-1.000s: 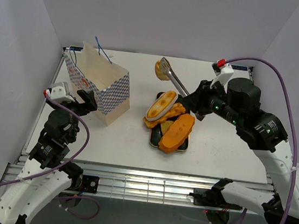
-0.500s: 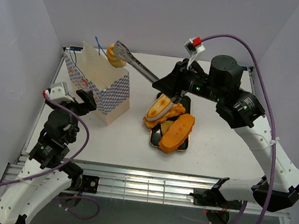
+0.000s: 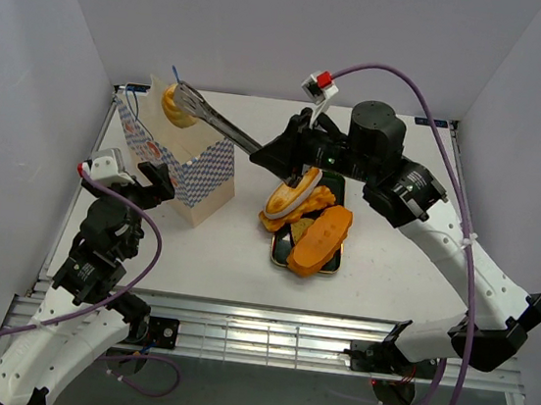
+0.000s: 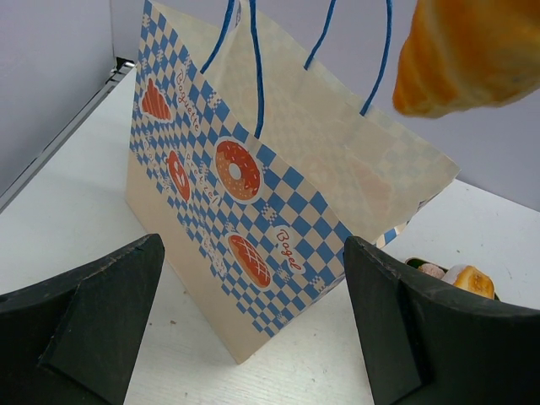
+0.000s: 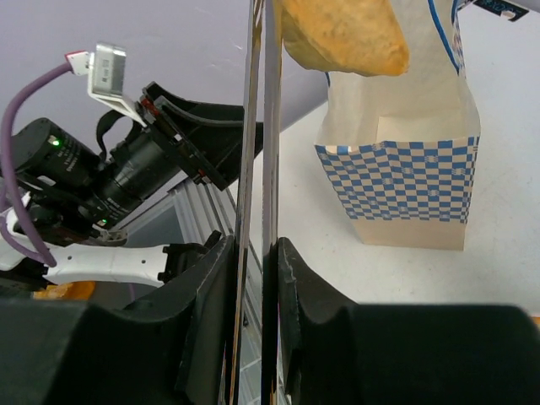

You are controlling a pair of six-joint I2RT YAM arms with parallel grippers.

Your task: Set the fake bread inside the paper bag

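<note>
Noting matt, lightly creased paper, printed in checks, on the bag (image 4: pixel 253 219), with thin blue string handles (image 4: pixel 255 76). Seeing smooth, faintly glossy plastic on the croissant (image 4: pixel 468 55). Catching mirror-bright polished metal along the tongs (image 5: pixel 272 126). Logging a smooth matt white top on the table (image 3: pixel 391 267).

My white table (image 3: pixel 391 267) is carrying the paper bag (image 3: pixel 205 170), standing at its far left, and a black tray (image 3: pixel 278 251), lying near its middle.

White table (image 3: pixel 225 248), plain lilac-grey walls (image 3: pixel 272 25)
</note>
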